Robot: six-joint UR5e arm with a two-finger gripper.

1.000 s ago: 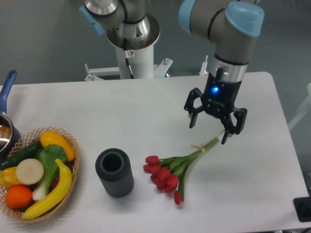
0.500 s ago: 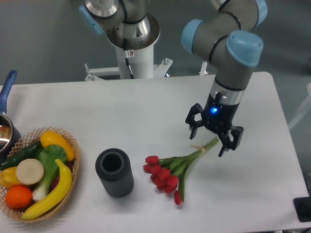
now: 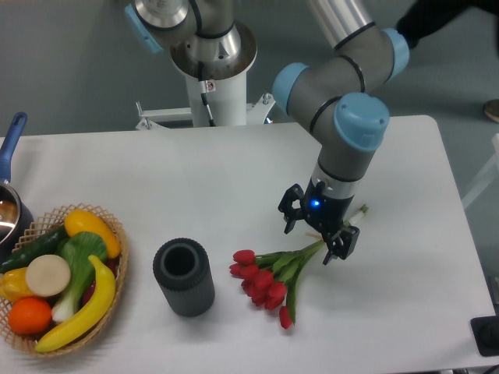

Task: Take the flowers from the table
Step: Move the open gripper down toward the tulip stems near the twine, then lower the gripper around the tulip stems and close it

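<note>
The flowers (image 3: 269, 279), a bunch of red tulips with green leaves, lie flat on the white table (image 3: 195, 187), their green stems running up and right. My gripper (image 3: 313, 237) is open and well above the stems, one finger on each side of them, near the tan band. The stem tips poke out to the right of the gripper body. The band itself is partly hidden by the gripper.
A dark ribbed cylinder (image 3: 184, 276) stands upright left of the flowers. A wicker basket (image 3: 116, 234) of fruit and vegetables sits at the left front. A pot with a blue handle (image 3: 11, 148) is at the left edge. The robot base (image 3: 214, 70) stands behind the table.
The gripper has moved left and down, from beside the stem ends to over the stems, still well above the table. The flowers have not moved.
</note>
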